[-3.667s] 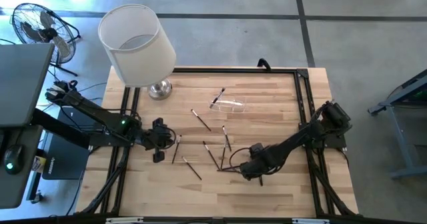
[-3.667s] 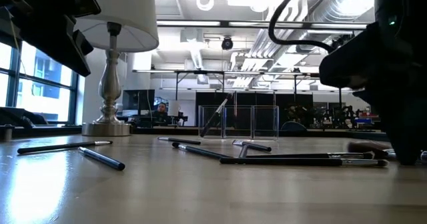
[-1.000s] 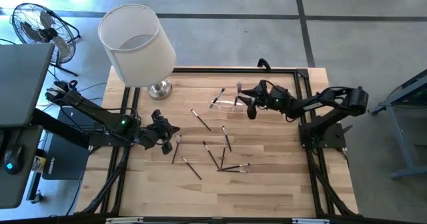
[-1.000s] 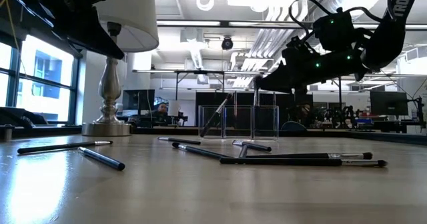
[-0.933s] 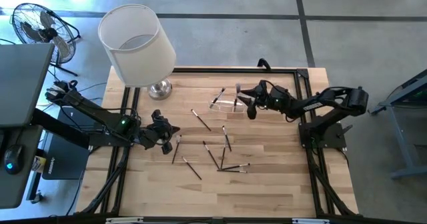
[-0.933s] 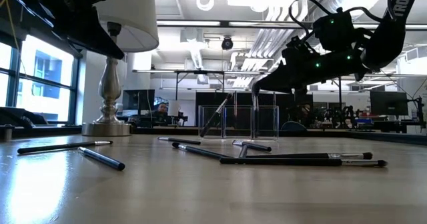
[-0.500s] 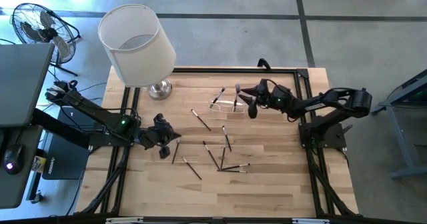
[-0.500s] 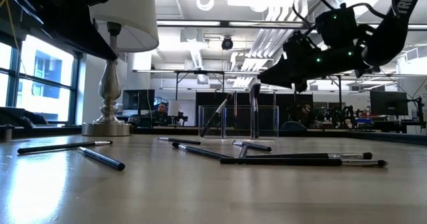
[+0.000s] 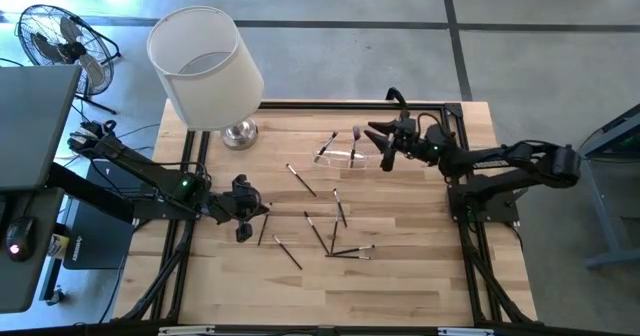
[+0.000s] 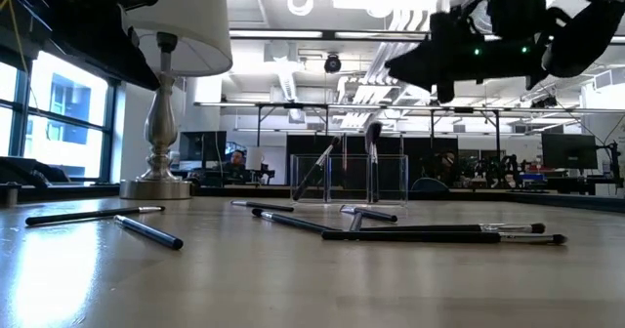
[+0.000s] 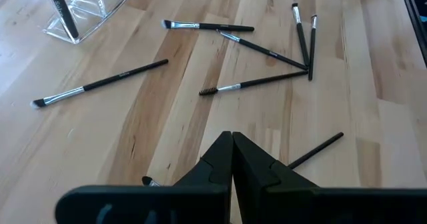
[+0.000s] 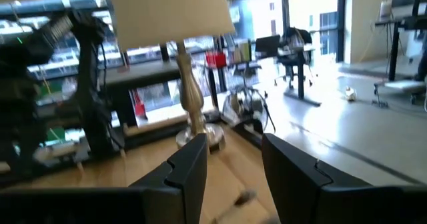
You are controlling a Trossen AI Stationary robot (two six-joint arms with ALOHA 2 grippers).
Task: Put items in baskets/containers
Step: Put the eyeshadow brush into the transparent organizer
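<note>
The clear holder [image 9: 345, 157] stands far of the table's middle. A brush with a fluffy head [image 9: 357, 134] is upright in it, and a second brush [image 9: 327, 144] leans in its left end. Several slim dark brushes [image 9: 318, 232] lie loose on the wood between the arms. My right gripper [image 9: 378, 144] hangs open, just right of the holder and well above it [image 10: 393, 69]; nothing is between its fingers [image 12: 189, 163]. My left gripper [image 9: 258, 210] is shut and empty at the left. It hovers over one loose brush [image 11: 313, 151].
A lamp with a big white shade [image 9: 203, 66] stands on a silver foot [image 9: 240, 133] at the table's far left corner. A black frame rail [image 9: 455, 146] runs along the table's sides. Bare wood [image 9: 400, 276] lies along the near edge.
My right gripper has risen and drawn back toward the table's right edge, away from the holder. The fluffy-headed brush stays upright in the holder. My left gripper has turned a little toward the near edge without shifting its place.
</note>
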